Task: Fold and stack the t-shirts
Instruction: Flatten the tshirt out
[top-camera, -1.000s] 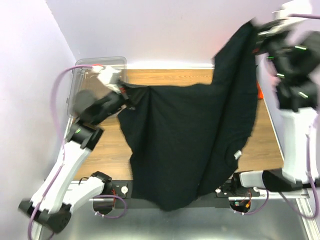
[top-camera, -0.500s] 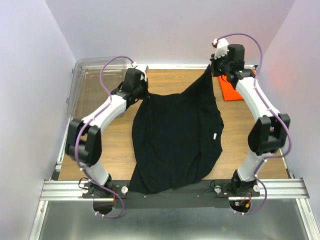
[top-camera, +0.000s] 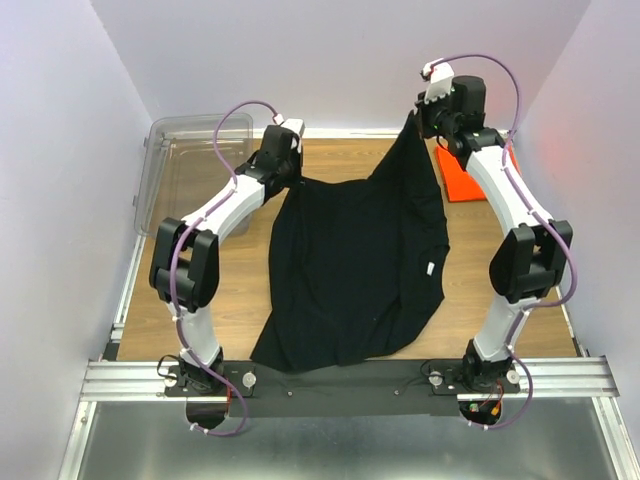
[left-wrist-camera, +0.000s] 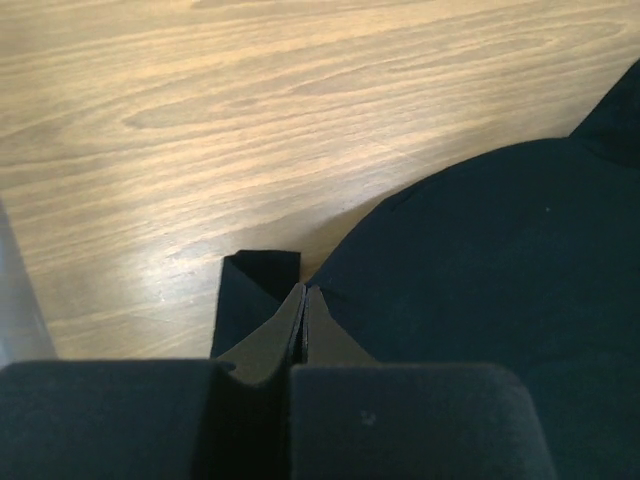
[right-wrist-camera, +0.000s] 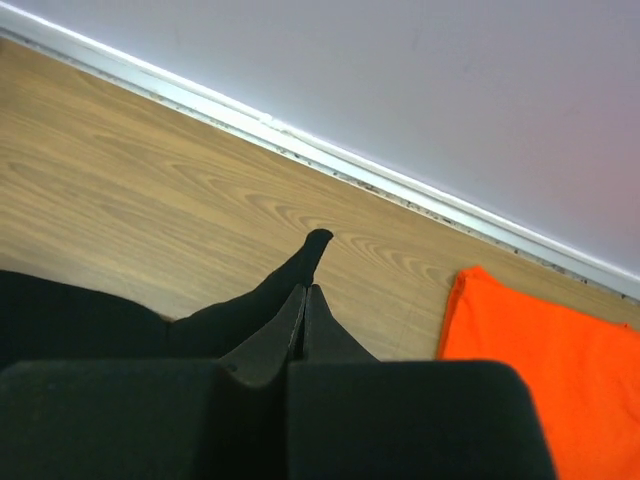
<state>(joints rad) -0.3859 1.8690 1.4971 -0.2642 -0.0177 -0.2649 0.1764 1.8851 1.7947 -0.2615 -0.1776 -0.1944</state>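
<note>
A black t-shirt (top-camera: 355, 270) hangs stretched between both arms, its lower part trailing over the wooden table to the near edge. My left gripper (top-camera: 290, 170) is shut on the shirt's far-left edge, and in the left wrist view my left gripper (left-wrist-camera: 304, 292) pinches black t-shirt cloth (left-wrist-camera: 480, 260). My right gripper (top-camera: 420, 125) is shut on the far-right corner and holds it higher. In the right wrist view my right gripper (right-wrist-camera: 304, 290) shows a tip of the black t-shirt (right-wrist-camera: 300, 262) poking past the fingers. An orange t-shirt (top-camera: 470, 172) (right-wrist-camera: 540, 340) lies flat at the far right.
A clear plastic bin (top-camera: 185, 170) stands at the far left of the table. The back wall (top-camera: 340, 60) runs close behind both grippers. A metal rail (top-camera: 340, 378) crosses the near edge by the arm bases.
Both arms swung from wide, raised poses to the far side of the table, carrying the black shirt. The shirt now hangs narrower and lies further back on the table.
</note>
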